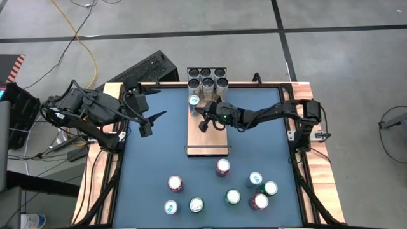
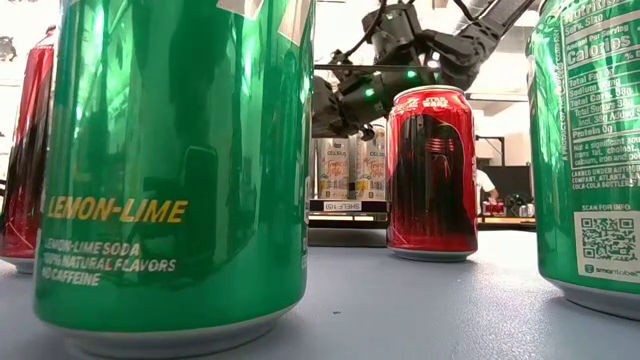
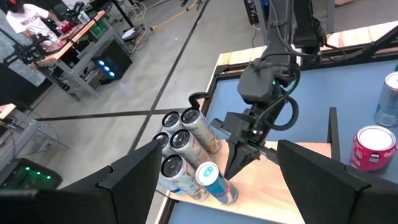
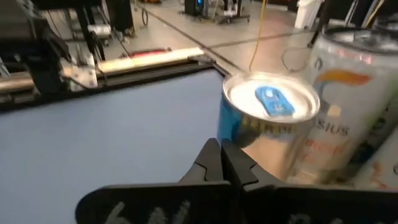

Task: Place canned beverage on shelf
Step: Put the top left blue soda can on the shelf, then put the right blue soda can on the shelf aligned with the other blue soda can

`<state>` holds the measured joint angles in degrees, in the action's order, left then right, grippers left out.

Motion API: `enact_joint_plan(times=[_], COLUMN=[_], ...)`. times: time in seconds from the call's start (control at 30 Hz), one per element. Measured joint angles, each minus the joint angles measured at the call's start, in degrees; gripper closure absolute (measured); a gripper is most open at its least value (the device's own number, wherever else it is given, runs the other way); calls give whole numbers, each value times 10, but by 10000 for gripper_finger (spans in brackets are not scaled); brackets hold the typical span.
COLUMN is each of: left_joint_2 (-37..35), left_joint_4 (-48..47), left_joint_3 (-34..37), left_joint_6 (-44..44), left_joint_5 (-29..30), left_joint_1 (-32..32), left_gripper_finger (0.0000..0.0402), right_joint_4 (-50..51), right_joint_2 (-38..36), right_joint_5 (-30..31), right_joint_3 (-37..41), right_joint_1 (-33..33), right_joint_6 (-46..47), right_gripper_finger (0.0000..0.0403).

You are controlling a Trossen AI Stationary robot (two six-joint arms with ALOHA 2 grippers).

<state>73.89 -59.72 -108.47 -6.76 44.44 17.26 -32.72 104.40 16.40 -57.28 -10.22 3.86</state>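
The shelf [image 1: 207, 137] is a pale wood plank lying mid-table, with a black wire rail at its near end. Six tall silver cans [image 1: 208, 79] stand bunched on its far end. A blue-topped can [image 1: 194, 100] stands upright beside them on the plank; it also shows in the wrist views [image 4: 267, 121] [image 3: 211, 180]. My right gripper [image 1: 204, 125] is shut and hovers over the plank just on the near side of that can, its fingertips right up against it. My left gripper [image 1: 147, 124] is open, raised over the table's left side.
Several loose cans, red [image 1: 222, 166] and green [image 1: 233, 196], stand on the blue table near its front edge; they loom large in the low view [image 2: 170, 170]. Bare plank lies between my right gripper and the near rail [image 1: 206, 153]. Wooden strips edge the table [image 1: 95, 172].
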Motion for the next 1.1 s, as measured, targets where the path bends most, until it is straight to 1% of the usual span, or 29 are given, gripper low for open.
enact_joint_plan(times=[0.23,0.47,0.77,0.9,0.97,1.1], left_joint_2=[0,0,0,0,0,2], left_joint_4=[-8,-14,-15,-14,-6,13], left_joint_3=[0,0,0,0,0,0], left_joint_6=[0,9,15,23,24,29], left_joint_5=[0,0,-1,-1,-3,-5], left_joint_1=[0,0,0,4,8,20], left_gripper_finger=[97,97,97,97,97,97], right_joint_4=[29,29,53,101,148,210], right_joint_2=[0,0,-5,-35,-60,-124], right_joint_5=[0,6,7,12,18,19], right_joint_3=[-1,-1,-1,-11,-18,-37], right_joint_1=[-13,-27,-13,5,15,35], right_joint_6=[0,2,3,3,-6,-23], right_gripper_finger=[403,403,403,403,403,403])
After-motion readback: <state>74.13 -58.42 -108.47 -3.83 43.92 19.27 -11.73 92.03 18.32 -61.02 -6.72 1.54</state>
